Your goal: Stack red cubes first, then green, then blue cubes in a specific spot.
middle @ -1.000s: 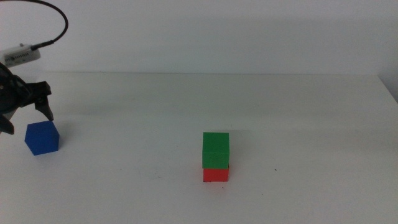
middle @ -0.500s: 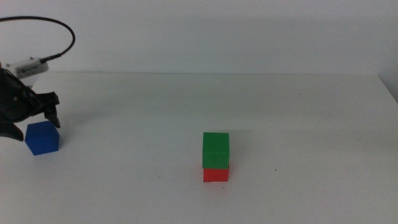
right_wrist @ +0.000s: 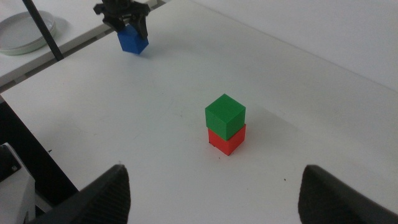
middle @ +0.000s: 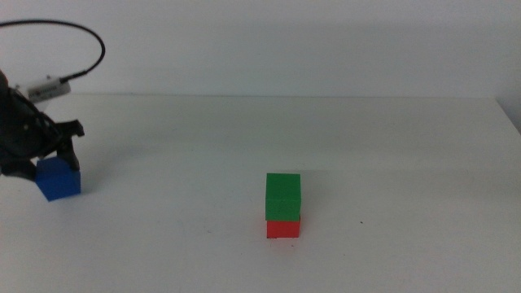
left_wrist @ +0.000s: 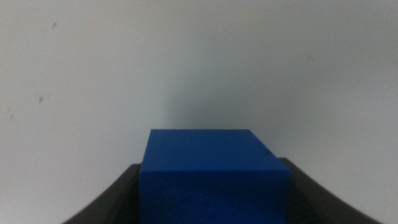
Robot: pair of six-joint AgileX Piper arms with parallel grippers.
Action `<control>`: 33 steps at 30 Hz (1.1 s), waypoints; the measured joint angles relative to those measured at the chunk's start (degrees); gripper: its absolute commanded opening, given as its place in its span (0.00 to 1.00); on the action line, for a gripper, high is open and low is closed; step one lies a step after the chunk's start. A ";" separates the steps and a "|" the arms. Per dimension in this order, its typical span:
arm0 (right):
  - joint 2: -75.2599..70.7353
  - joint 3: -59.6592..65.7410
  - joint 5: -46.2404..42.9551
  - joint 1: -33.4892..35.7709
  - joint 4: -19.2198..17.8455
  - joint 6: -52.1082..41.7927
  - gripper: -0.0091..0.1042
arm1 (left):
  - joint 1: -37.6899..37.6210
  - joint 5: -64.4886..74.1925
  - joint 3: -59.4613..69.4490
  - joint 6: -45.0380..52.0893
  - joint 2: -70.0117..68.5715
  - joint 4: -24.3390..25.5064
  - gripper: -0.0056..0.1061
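The blue cube (middle: 59, 181) rests on the white table at the far left. My left gripper (middle: 45, 167) has come down over it and grips it, one jaw on either side of the cube. In the left wrist view the blue cube (left_wrist: 211, 174) fills the gap between the jaws. Near the table's middle the green cube (middle: 282, 195) sits squarely on the red cube (middle: 282, 229). The right wrist view takes in this stack, green cube (right_wrist: 225, 114) over red cube (right_wrist: 227, 140), from a distance. My right gripper (right_wrist: 214, 180) hangs open and empty, well back from the stack.
The white table (middle: 391, 163) runs to a pale wall at the back. A cable (middle: 85, 32) loops above the left arm. Past the table's edge, the right wrist view shows a white plate (right_wrist: 25, 31) and a dark pole (right_wrist: 43, 31).
My left gripper has moved down and to the right, from beside the blue cube to straddling it. The stack and the right arm have not moved.
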 measured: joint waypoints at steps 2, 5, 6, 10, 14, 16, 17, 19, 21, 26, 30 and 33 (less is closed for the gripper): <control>0.00 0.00 0.00 0.00 0.00 0.00 0.89 | -1.98 0.88 0.81 -1.72 -3.44 1.29 0.03; 0.00 0.00 0.00 0.00 0.00 0.00 0.89 | -8.24 3.54 2.00 -5.36 -10.41 2.99 0.03; 0.00 0.00 0.00 0.00 0.00 0.00 0.89 | -11.27 5.10 2.12 -6.93 -13.01 3.39 0.03; 0.00 0.00 0.00 0.00 0.00 0.00 0.89 | -24.70 10.11 2.12 -17.54 -20.95 3.72 0.03; 0.00 0.00 0.00 0.00 0.00 0.00 0.89 | -38.37 10.91 2.12 -30.07 -23.18 7.93 0.03; 0.00 0.00 0.00 0.00 0.00 0.00 0.89 | -43.37 11.18 0.45 -33.34 -22.20 9.88 0.03; 0.00 0.00 0.00 0.00 0.00 0.00 0.89 | -45.54 12.12 -1.32 -34.31 -21.10 10.37 0.03; 0.00 0.00 0.00 0.00 0.00 0.00 0.89 | -48.83 14.54 -5.75 -35.30 -17.99 11.19 0.03; 0.00 0.00 0.00 0.00 0.00 0.00 0.89 | -51.41 15.52 -11.59 -35.98 -14.07 12.87 0.03; 0.00 0.00 0.00 0.00 0.00 0.00 0.89 | -55.87 15.52 -20.98 -36.21 -6.11 16.94 0.03; 0.00 0.00 0.00 0.00 0.00 0.00 0.89 | -56.56 15.64 -22.40 -37.24 -2.86 16.93 0.03; 0.00 0.00 0.00 0.00 0.00 0.00 0.89 | -56.56 15.86 -22.40 -38.07 -2.27 17.17 0.03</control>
